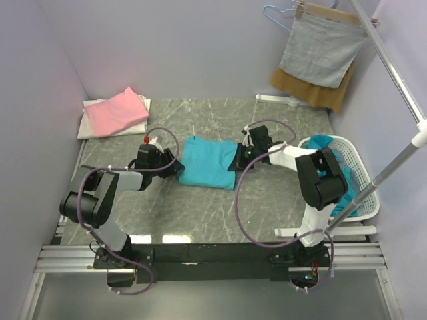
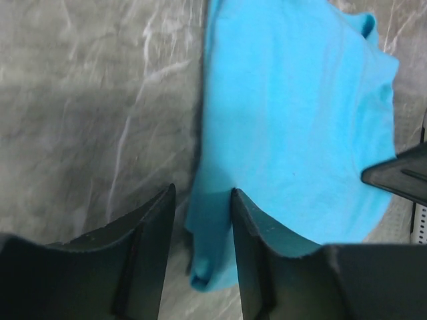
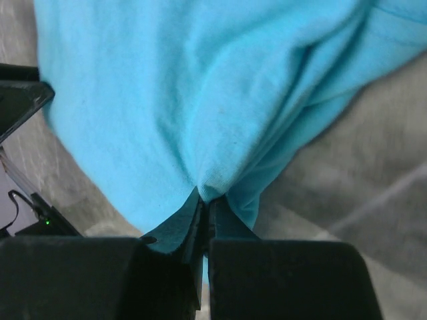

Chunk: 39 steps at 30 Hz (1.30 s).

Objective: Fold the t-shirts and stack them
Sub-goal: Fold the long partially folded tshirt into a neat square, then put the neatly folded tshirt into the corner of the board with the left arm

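— While our surface carries the blue t-shirt at its middle, between our two arms, how do we fold it cleanly?
— We judge both edges should rise together, level and slow, so no layer slips. Our right gripper is clamped tight on a pinch of the shirt's right edge.
— And our left gripper?
— Its jaws stand partly apart, empty, straddling the shirt's left hem; it should close there first.
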Each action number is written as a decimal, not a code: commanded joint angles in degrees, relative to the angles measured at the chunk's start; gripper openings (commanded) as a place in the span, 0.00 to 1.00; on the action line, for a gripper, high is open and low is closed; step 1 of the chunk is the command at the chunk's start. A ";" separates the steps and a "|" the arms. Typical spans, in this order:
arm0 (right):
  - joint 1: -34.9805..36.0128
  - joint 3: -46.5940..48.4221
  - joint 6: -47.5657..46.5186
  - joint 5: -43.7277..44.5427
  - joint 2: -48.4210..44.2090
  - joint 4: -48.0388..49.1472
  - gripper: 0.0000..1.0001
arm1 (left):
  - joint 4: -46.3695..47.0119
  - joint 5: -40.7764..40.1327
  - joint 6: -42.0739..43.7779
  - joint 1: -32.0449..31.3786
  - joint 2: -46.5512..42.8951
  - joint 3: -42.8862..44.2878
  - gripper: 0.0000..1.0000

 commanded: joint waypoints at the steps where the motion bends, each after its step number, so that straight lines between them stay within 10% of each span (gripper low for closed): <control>1: 0.43 -4.46 0.77 0.93 -6.54 1.61 0.01 | -3.43 -2.19 1.42 -0.18 -2.13 -2.35 0.46; 5: 0.34 -6.06 -0.37 5.04 -9.79 0.30 0.36 | -3.60 -1.48 2.13 -0.44 -2.38 -2.17 0.57; 9: 0.43 -6.67 -1.78 12.42 -14.62 -2.95 0.47 | -6.49 -4.73 3.88 -0.53 -4.14 -0.86 0.99; 35: -0.10 -5.80 2.96 7.62 -2.86 2.32 0.48 | -1.76 23.47 8.37 -6.33 18.61 7.93 0.99; 38: -0.19 -5.18 3.76 4.98 -0.57 4.25 0.48 | 0.95 25.85 6.53 -7.56 20.81 7.67 0.85; 39: -0.19 -4.66 3.84 4.63 -0.13 4.43 0.48 | 1.32 26.37 6.17 -7.74 21.34 7.76 0.64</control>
